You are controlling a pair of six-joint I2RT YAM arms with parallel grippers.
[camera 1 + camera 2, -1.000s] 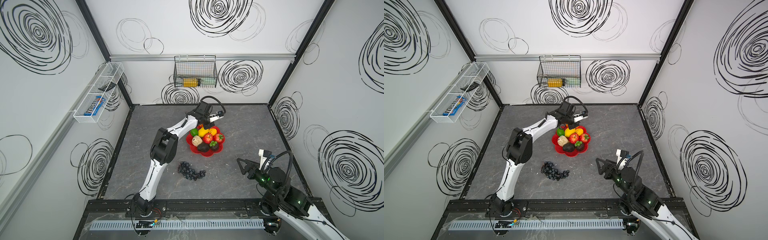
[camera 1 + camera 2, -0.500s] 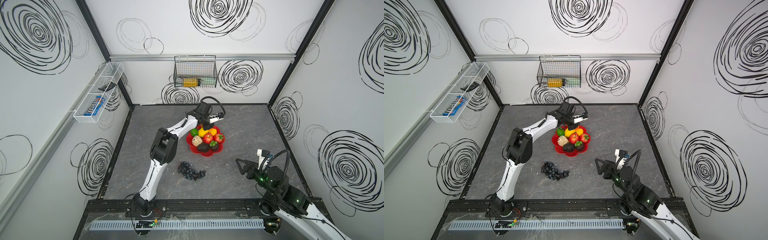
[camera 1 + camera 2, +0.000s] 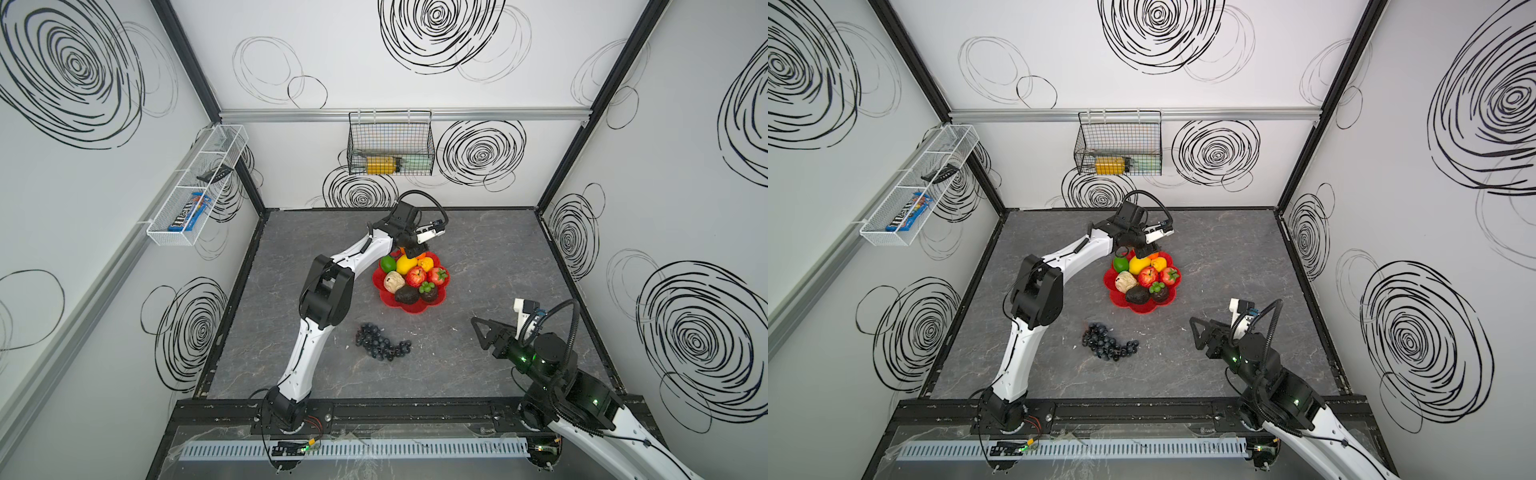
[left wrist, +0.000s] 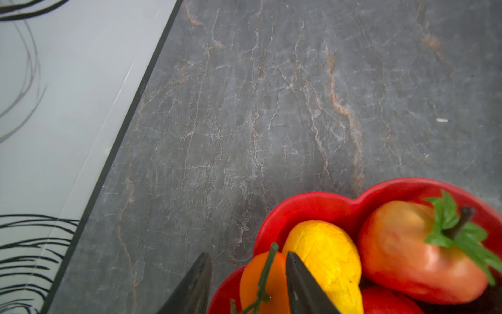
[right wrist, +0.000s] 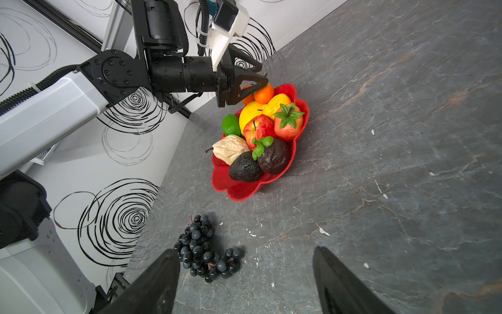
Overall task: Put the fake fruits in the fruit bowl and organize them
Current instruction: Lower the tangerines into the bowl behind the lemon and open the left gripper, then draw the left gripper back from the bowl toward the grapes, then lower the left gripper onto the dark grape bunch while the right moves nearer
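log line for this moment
left tool open astride orange in bowl | right tool open by grapes | grapes on table, outside bowl

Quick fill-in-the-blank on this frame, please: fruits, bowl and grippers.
1. The grape bunch lies on the ___, outside the fruit bowl.
2. The left gripper hangs over the bowl's far rim, right above an ___ fruit.
3. The right gripper holds nothing; its jaws stand ___.
Missing words: table; orange; open.

the left wrist view cuts off the fruit bowl, the orange and the left gripper at its edge (the gripper there is blurred). in both top views that gripper hides most of the orange.
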